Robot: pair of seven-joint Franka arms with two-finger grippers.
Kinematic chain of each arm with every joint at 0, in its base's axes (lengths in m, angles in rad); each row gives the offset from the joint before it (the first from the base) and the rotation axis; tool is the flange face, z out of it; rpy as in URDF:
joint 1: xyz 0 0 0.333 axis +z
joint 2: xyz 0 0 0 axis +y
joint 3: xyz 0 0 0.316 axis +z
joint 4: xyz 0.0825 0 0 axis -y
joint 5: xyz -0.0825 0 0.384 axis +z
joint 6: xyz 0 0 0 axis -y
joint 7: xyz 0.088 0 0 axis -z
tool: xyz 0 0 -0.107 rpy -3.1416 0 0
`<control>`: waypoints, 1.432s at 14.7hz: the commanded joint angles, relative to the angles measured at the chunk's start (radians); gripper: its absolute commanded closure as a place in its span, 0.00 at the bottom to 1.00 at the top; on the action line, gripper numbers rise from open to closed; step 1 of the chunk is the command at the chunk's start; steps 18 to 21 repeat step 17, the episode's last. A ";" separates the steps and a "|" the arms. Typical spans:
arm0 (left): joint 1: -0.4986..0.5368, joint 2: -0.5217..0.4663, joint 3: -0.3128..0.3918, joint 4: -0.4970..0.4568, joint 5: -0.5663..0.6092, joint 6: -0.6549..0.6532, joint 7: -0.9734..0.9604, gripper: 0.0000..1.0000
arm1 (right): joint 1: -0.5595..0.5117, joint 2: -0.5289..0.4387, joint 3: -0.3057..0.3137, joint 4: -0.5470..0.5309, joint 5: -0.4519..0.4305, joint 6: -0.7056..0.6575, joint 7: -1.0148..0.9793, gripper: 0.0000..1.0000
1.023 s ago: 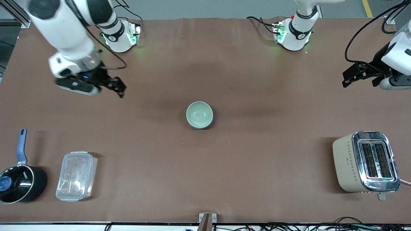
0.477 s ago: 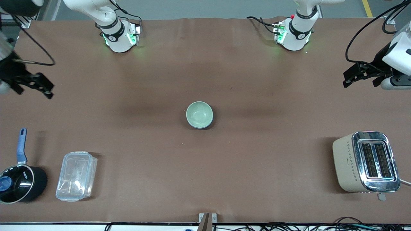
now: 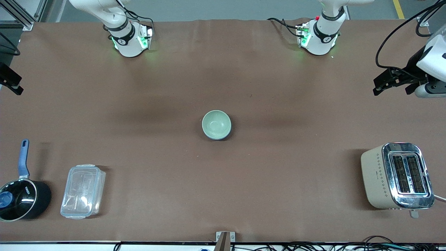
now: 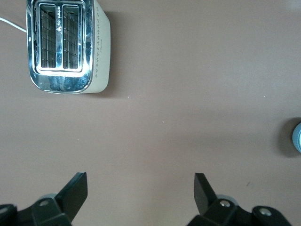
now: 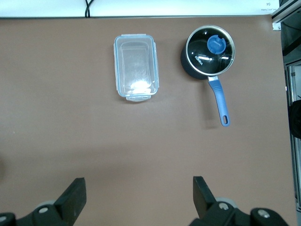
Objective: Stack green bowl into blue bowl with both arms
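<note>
Bowls nested mid-frame; both arms parked wide.
Green bowl sits in blue bowl. Left gripper and right gripper released, empty. Risk: careless re-approach could topple the stack.

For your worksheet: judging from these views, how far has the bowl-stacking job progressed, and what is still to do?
Done, apparently: the green bowl sits mid-table inside the blue bowl, of which only a thin rim edge shows beneath it. In hand: nothing. The left gripper is open over bare table near the toaster; the right gripper is open at its end, with the clear container and saucepan in its view. Left: seemingly nothing.
</note>
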 commanded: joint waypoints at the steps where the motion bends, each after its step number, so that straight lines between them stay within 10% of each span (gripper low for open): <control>1: -0.005 0.030 0.001 0.040 0.004 0.003 -0.005 0.00 | -0.021 0.030 0.015 0.053 0.023 -0.037 -0.025 0.00; 12: -0.007 0.047 0.001 0.046 0.002 0.004 -0.006 0.00 | -0.082 0.017 0.013 -0.031 0.147 -0.060 -0.028 0.00; 21: -0.007 0.047 0.001 0.061 0.012 0.003 -0.006 0.00 | -0.085 0.017 0.012 -0.038 0.050 -0.063 -0.036 0.00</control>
